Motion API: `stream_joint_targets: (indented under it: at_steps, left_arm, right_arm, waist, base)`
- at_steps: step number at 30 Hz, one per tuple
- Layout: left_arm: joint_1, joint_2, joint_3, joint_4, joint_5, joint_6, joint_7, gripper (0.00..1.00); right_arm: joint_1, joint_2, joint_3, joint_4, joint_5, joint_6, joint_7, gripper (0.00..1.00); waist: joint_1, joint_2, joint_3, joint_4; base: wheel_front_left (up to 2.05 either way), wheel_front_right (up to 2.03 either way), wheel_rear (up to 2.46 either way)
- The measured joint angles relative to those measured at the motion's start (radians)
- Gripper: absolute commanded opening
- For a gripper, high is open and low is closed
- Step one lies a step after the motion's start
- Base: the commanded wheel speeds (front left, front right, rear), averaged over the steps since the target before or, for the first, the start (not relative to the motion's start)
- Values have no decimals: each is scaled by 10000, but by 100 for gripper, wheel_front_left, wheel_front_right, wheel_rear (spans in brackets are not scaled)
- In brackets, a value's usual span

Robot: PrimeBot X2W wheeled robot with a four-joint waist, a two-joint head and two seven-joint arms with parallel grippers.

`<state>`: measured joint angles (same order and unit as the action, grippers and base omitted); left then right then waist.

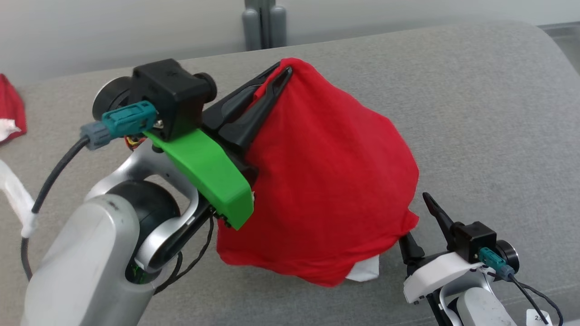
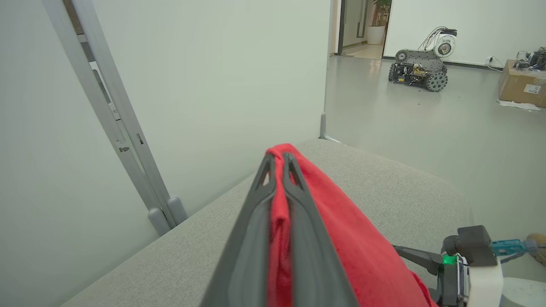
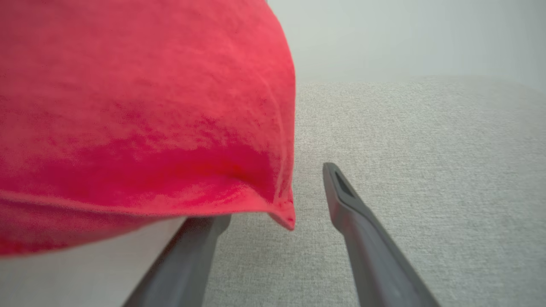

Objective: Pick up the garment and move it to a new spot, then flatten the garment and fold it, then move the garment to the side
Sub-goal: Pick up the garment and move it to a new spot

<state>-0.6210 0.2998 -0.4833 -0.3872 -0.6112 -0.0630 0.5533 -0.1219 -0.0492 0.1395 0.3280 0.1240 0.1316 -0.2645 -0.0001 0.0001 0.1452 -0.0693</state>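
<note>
Red cloth garment [image 1: 335, 181] held up over grey upholstered surface [image 1: 476, 113].
Its top is pinched by the left fingers [image 1: 267, 104]; the right fingers [image 1: 437, 210] are spread wide.

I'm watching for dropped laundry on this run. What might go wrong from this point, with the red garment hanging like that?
1. The left gripper holds the garment by one narrow fold, and the rest hangs bunched. The cloth might slip out when it is carried.
2. The right gripper stands open at the lower hem with one finger under it. Closing there may catch bunched layers rather than a clean edge.
</note>
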Motion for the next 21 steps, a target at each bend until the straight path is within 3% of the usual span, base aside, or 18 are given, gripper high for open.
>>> stream_joint_targets:
  at_steps: [4,8,12,13,14,15,21]
  left_arm:
    - [-355,-40,-13,775,-238,-44,370,0]
    - [-717,17,303,2416,-186,56,249,0]
    - [-1023,-418,989,4865,-42,412,-1225,0]
    - [-1069,-686,1193,5563,-113,508,-1764,17]
    - [-1075,-917,1336,6255,-136,558,-2336,43]
    - [-1075,-1041,1373,6780,-94,617,-2736,100]
    - [-900,-1371,1191,9758,654,802,-4886,100]
  right_arm:
    - [-12,-8,100,-19,290,0,0,100]
    - [5,-8,196,-38,593,0,2,100]
    - [40,-13,293,-35,802,0,2,100]
    - [43,-12,297,-33,859,0,0,100]
    - [47,-12,313,-35,886,0,2,100]
    - [53,-13,313,-36,892,0,2,100]
    - [100,-13,282,-2,913,0,2,100]
  waist:
    - [0,0,28,-693]
    - [0,0,94,-1459]
    - [0,0,200,-2203]
    - [0,0,233,-2379]
    - [0,0,266,-2550]
    - [0,0,292,-2673]
    - [0,0,431,-3243]
  base:
    - [0,0,0]
    - [0,0,0]
    - [0,0,0]
    - [0,0,0]
    - [0,0,0]
    - [0,0,0]
    - [0,0,0]
